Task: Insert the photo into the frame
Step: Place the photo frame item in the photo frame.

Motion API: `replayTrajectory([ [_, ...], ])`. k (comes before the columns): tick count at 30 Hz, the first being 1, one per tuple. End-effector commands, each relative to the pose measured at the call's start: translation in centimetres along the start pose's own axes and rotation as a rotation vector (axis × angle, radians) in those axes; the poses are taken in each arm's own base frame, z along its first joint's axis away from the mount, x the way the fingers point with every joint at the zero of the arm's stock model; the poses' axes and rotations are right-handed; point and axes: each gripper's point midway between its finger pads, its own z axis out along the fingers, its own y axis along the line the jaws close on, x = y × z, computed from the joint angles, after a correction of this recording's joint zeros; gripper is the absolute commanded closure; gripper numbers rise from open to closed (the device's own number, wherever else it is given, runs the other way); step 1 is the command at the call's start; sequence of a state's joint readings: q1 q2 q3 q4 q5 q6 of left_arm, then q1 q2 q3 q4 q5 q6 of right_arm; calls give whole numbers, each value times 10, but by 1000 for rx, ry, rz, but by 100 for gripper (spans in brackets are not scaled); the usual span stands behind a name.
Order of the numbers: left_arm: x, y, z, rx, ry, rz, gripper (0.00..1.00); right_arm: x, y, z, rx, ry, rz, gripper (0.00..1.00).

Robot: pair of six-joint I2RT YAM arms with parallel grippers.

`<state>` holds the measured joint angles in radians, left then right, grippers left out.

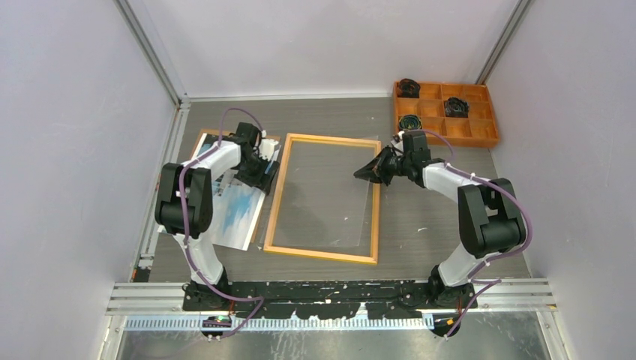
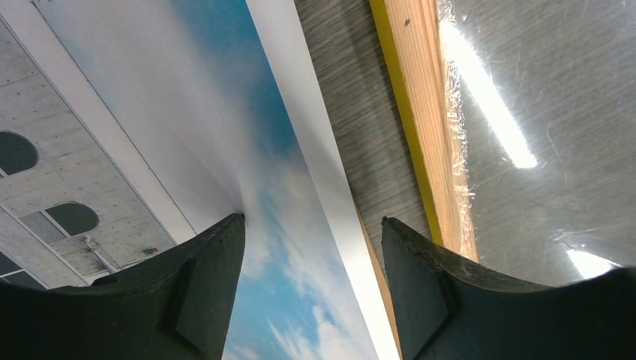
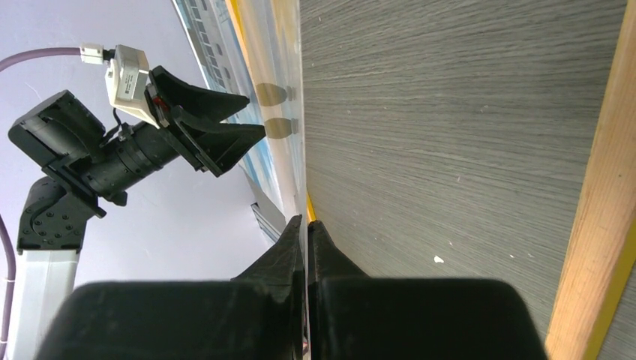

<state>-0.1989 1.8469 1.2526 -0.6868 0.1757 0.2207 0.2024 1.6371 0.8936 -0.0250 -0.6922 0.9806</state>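
Observation:
The frame lies flat in mid table, wood-coloured back up, its yellow edge showing in the left wrist view. A clear sheet slants up over its opening. My right gripper is shut on that sheet's right edge, fingertips together with the thin sheet between them. The photo, sky and white building face up, lies left of the frame. My left gripper is open just above the photo's right part, jaws wide apart and empty.
A brown backing board peeks out under the photo's far end. An orange compartment tray with dark round items stands at the back right. Grey walls close in on left, right and back.

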Motion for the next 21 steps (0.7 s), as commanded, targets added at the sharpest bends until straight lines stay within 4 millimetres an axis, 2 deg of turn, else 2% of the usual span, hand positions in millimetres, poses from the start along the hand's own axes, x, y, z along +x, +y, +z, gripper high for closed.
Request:
replayTrajectory([
  [1,-5,0,2,-10,-20,18,32,-3,18,-2,-50,18,-61,99],
  [11,-5,-4,7,-16,-9,33,32,-16,10,-4,37,-27,-169,99],
  [21,-5,-7,9,-12,-6,41,32,-25,16,-2,24,-68,-197,99],
])
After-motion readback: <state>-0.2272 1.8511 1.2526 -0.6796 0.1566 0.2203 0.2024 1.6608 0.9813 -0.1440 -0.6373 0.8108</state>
